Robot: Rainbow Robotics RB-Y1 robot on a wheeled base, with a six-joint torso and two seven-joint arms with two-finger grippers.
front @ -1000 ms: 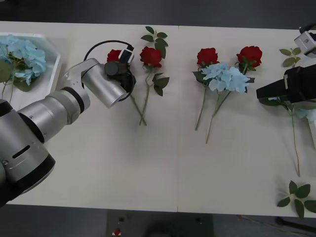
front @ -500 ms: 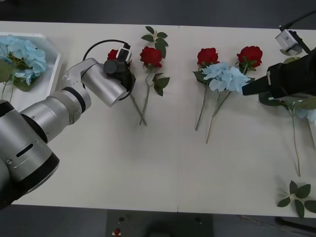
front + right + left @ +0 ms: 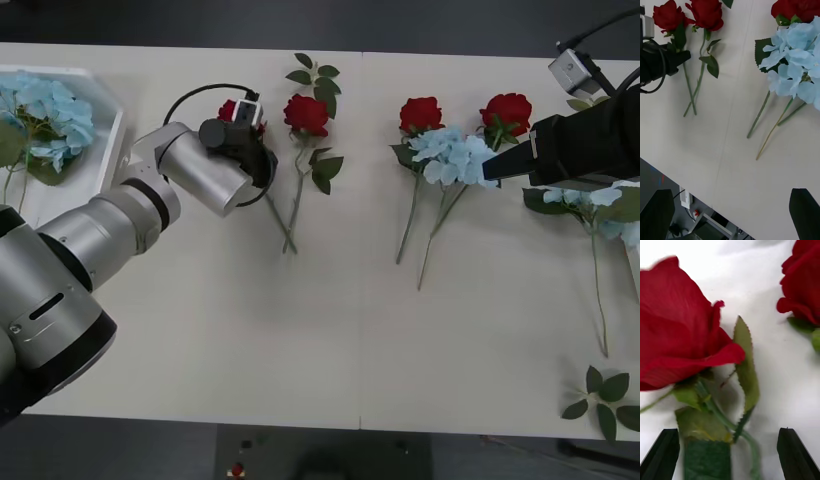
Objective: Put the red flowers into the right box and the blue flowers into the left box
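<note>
Blue flowers (image 3: pixel 45 110) already in left box (image 3: pixel 100 165) at 10 o'clock; four roses (image 3: pixel 306 115), two blue clusters (image 3: pixel 458 157) left on tabletop (image 3: pixel 320 340). Left gripper (image 3: pixel 730 450) jaws apart over rose stem; right gripper (image 3: pixel 730 213) jaws apart near blue cluster.

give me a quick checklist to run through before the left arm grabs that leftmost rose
1. Left gripper open: ok, both fingers spread at the wrist view's corners.
2. Stem between the fingers: ok, the leftmost rose has its stem and leaves in the gap.
3. Neighbouring rose outside the grasp: ok, but its stem crosses the target's stem lower down and may drag.
4. Fingers low enough to close on the stem: ok, they are down at the table top.
5. Right gripper out of the way: ok, it is open, to the right of the blue flowers at mid-table.
6. Right box ready for the rose: cannot tell.
</note>
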